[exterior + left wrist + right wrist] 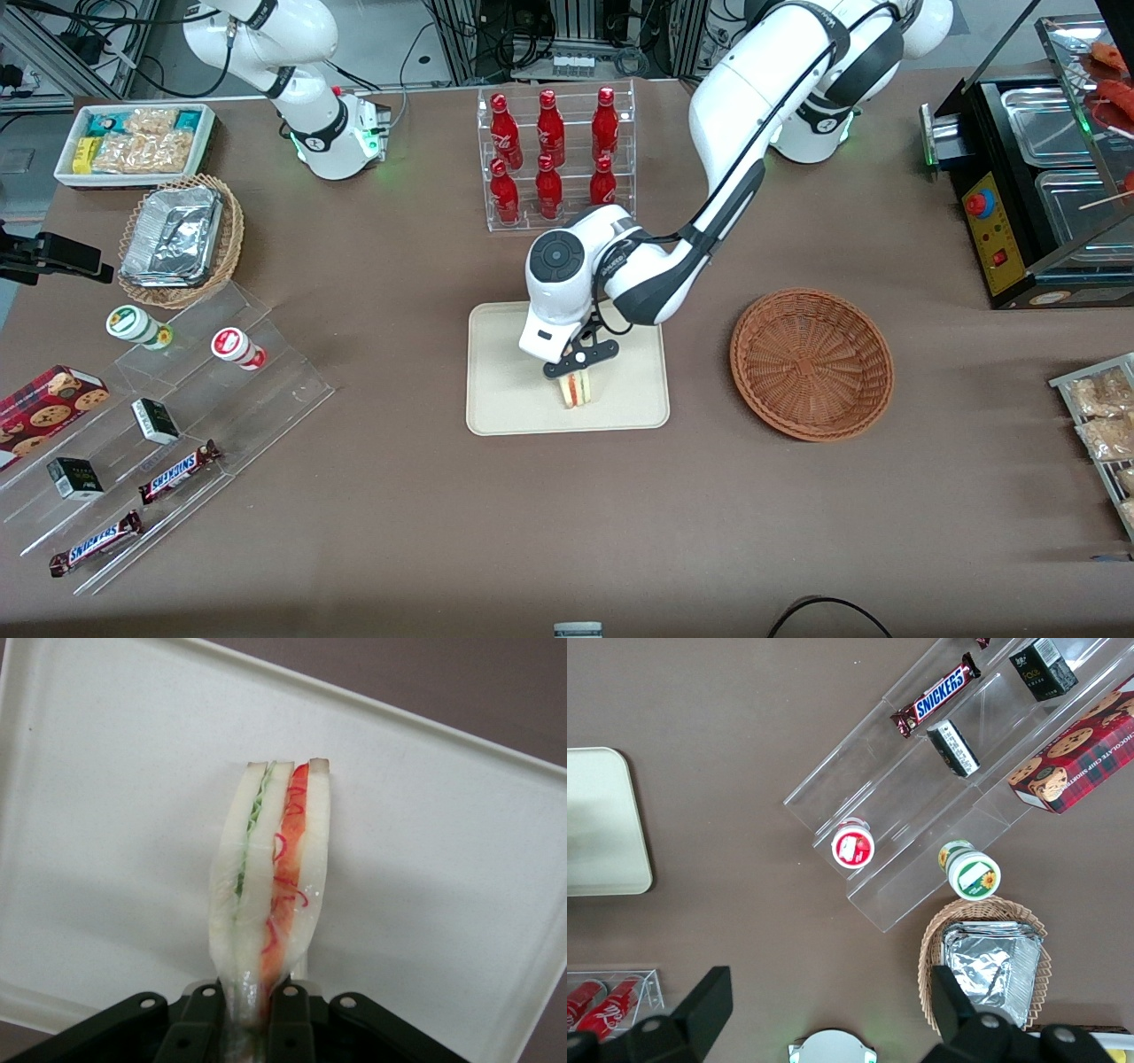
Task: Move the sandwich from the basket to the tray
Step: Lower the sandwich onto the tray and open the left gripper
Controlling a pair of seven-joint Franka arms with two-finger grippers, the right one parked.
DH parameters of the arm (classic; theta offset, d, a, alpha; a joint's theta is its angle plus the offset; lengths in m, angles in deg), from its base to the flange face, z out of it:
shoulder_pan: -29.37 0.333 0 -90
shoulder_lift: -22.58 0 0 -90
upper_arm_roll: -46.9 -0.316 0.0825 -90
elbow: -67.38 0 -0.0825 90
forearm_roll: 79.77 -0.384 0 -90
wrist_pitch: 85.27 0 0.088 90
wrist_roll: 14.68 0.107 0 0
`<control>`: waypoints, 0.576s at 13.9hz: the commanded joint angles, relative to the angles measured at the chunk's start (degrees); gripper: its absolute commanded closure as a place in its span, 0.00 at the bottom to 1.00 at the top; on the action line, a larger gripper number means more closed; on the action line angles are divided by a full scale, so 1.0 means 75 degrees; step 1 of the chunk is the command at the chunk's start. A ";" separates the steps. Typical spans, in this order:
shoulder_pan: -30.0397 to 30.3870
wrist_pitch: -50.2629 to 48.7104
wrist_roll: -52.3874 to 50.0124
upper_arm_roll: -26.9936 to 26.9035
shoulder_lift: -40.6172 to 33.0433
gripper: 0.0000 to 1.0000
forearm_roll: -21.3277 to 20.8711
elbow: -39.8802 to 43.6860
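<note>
One sandwich [270,895] sits in your gripper [578,372], a thin wedge of smooth pale bread with a green layer and a red-orange layer showing along its cut face. In the wrist view its long axis runs straight away from the fingers [292,1014], which are pinched close on its narrow end, and the blunt end points out over the tray [461,868]. From the front you see the sandwich [576,390] hanging on edge under the gripper, over the half of the tray [505,390] nearer the front camera; you cannot tell whether its lower end touches the surface. That tray is flat, matte cream, rectangular with rounded corners and a low raised rim. Just beside it, toward the working arm's end of the table, lies your basket [811,363]: round, shallow, reddish-brown wicker woven in rings, with nothing in it. Farther from the camera than the tray stands a clear rack of red bottles [554,155].
</note>
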 commanded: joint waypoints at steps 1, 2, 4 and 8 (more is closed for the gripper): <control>-0.0101 -0.0020 -0.0191 -0.0056 0.0171 1.00 -0.0162 0.0301; -0.0101 -0.0008 -0.0191 -0.0056 0.0206 1.00 -0.0150 0.0301; -0.0089 0.0038 -0.0203 -0.0044 0.0230 0.02 -0.0126 0.0336; -0.0031 0.0051 -0.0191 -0.0044 0.0079 0.00 -0.0091 0.0383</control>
